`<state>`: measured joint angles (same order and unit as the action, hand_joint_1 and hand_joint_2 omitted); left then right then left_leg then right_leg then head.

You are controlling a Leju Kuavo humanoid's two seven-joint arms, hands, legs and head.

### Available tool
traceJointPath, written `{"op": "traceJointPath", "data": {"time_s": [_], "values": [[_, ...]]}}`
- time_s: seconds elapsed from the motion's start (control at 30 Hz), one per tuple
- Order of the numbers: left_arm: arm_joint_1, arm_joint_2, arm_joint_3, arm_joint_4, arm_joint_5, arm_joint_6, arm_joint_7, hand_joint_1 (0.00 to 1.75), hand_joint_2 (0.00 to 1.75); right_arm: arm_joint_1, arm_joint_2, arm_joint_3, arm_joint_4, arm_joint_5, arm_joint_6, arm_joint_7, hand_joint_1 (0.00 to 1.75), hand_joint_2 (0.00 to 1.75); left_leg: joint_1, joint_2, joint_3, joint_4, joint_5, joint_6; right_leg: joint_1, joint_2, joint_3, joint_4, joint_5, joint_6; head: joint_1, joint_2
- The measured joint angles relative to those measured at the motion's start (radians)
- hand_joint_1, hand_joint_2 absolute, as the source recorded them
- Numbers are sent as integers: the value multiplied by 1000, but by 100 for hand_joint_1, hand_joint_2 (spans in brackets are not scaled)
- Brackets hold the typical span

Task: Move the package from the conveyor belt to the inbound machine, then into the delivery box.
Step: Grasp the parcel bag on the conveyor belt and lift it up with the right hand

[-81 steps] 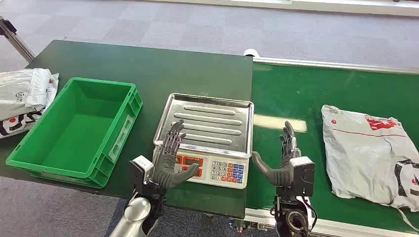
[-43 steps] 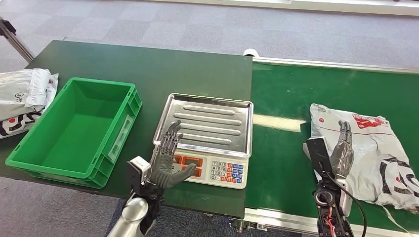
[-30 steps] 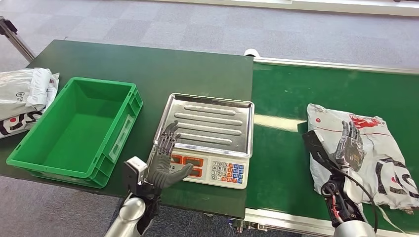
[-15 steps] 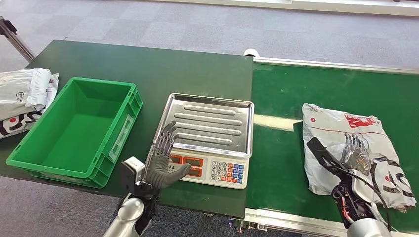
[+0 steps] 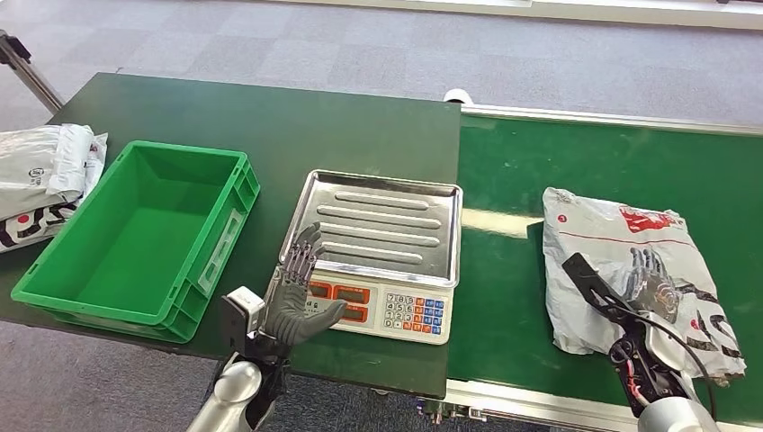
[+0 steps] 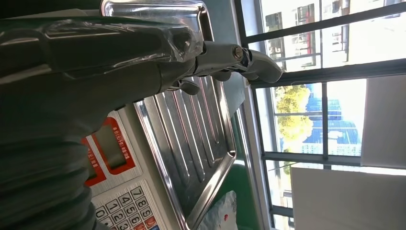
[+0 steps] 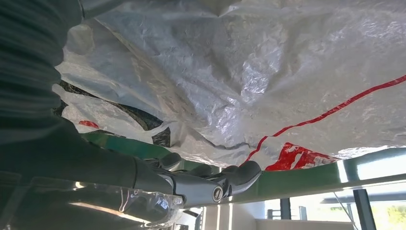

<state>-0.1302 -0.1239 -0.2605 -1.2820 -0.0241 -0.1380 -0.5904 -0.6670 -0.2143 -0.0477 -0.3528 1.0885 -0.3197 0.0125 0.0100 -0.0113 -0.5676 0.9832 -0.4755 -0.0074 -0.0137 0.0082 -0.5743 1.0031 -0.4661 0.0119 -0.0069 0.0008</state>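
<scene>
I have the conveyor belt (image 5: 531, 162) across the right half of the head view, dark green, with the table (image 5: 270, 117) butting against it at left. On the table, the green delivery box (image 5: 54, 288) fills the left of the frame and the inbound machine (image 5: 373, 220), a scale with a steel pan and keypad, sits at centre.

The package (image 5: 612, 243) lies flat on the belt at right of the frame, well apart from the scale. It is a grey-white poly mailer, crinkled and slack in the right wrist view (image 7: 230, 72); I judge it light, soft and a bit slippery, likely to sag and fold when lifted. I would take it by pinching a gathered fold near its middle, not an edge.

My right hand (image 5: 650, 281) is on top of the package, fingers spread over the film; they have not closed on any of it.

My left hand (image 5: 295, 292) hovers at the scale's near-left corner, fingers apart, holding nothing.
</scene>
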Motion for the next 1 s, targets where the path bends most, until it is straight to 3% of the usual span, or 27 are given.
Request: {"op": "traceJointPath", "data": {"time_s": [0.23, 0.4, 0.6, 0.73, 0.87, 1.0], "values": [[0, 10, -1, 8, 19, 8, -16, 0, 175, -23, -21, -19, 24, -41, 136, 109, 0, 175, 0, 0, 0, 0, 0, 0, 0, 0, 0, 0, 0, 0, 0, 0], [0, 19, -7, 10, 33, 18, -22, 0, 175, -45, -37, -66, 38, -111, 214, 120, 0, 175, 0, 0, 0, 0, 0, 0, 0, 0, 0, 0, 0, 0, 0, 0], [-12, 29, -20, 27, 38, 19, -32, 0, 175, -87, -60, -183, 55, -253, 506, 135, 0, 175, 0, 0, 0, 0, 0, 0, 0, 0, 0, 0, 0, 0, 0, 0], [-13, 36, -21, 33, 39, 21, -33, 0, 175, -104, -66, -230, 61, -266, 561, 153, 3, 175, 0, 0, 0, 0, 0, 0, 0, 0, 0, 0, 0, 0, 0, 0], [-11, 42, -20, 33, 39, 23, -33, 0, 175, -113, -64, -253, 67, -265, 578, 165, 168, 175, 0, 0, 0, 0, 0, 0, 0, 0, 1, 0, 0, 0, 0, 0], [-12, 44, -20, 33, 44, 24, -33, 0, 175, -118, -61, -264, 69, -262, 583, 168, 175, 175, 0, 0, 1, 0, 0, 0, 0, 0, 1, 0, 0, 0, 0, 0]]}}
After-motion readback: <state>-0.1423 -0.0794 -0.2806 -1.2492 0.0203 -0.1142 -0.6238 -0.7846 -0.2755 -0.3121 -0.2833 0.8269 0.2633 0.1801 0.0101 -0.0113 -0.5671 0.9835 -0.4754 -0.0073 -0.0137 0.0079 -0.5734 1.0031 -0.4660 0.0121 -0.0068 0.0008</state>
